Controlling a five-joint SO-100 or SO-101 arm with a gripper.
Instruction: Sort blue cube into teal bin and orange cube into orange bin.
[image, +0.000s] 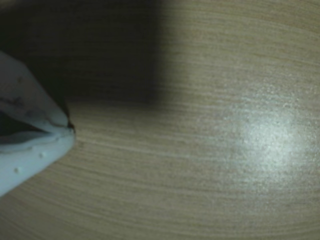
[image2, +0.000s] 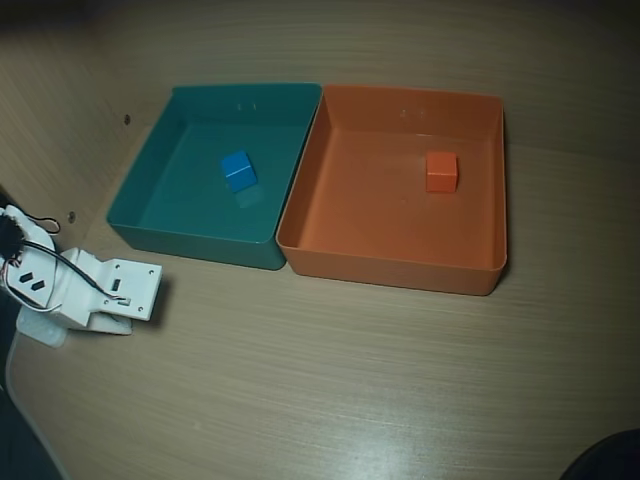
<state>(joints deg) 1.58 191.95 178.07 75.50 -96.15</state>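
- Overhead, we see the blue cube (image2: 238, 170) inside the teal bin (image2: 150, 175) and the orange cube (image2: 441, 171) inside the orange bin (image2: 400, 265), both well apart from the fingers (image2: 45, 330).
- At the wrist, we see only the fingers (image: 67, 131) closed together over bare worktop (image: 210, 165).

The worktop (image2: 330, 380) is pale beige wood with fine, straight grain lines running across it; in the wrist view the same grain shows as light tan streaks, with a whitish glare patch and a dark shadow at the upper left. The teal bin (image2: 140, 200) is a plain deep teal-green all over, without markings. The blue cube (image2: 238, 170) is bright blue, lighter on top than on its sides. The orange bin (image2: 390, 265) is a plain, even orange. The orange cube (image2: 441, 171) is a slightly redder, stronger orange than the bin. The arm (image2: 95, 295) is white with black wires, and the gripper (image: 70, 131) looks pale bluish-white with dark edges.
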